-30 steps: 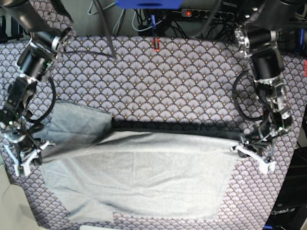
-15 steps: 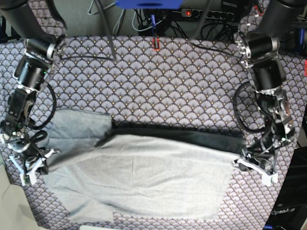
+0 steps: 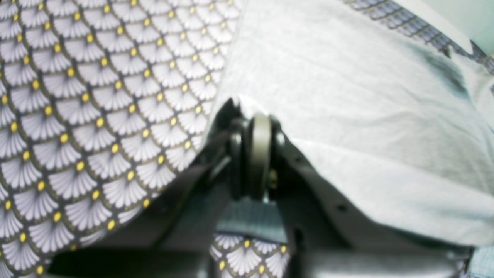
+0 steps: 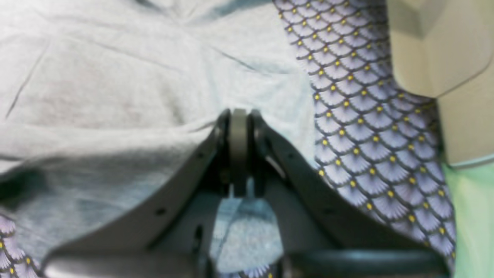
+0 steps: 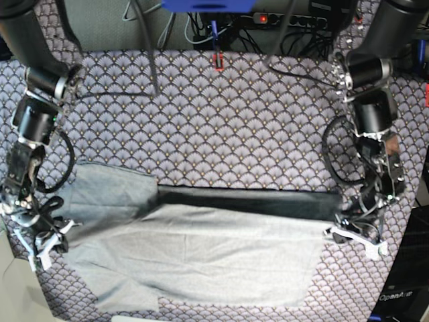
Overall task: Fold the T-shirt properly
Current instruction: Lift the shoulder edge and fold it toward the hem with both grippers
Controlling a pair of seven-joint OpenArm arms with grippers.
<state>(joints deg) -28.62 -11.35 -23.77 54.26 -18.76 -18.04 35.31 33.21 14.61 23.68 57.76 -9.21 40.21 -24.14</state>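
Grey T-shirt fabric, clamped at both edges by the left gripper and right gripper, has been dragged nearer, so the fold is progressing.

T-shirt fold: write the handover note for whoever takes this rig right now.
Left gripper: shut on the T-shirt at its edge, on the base view's right side.
Right gripper: shut on the T-shirt at the opposite edge, near the sleeve.
T-shirt: spread on the scallop-patterned cloth, its far edge lifted between the two grippers, with a dark shadow band under that edge. One sleeve lies flat up beside the right gripper, another at the near corner.
Done: both edges gripped and raised.
Left: carry the held edge over to lay the fold, release, then finish the remaining folds.
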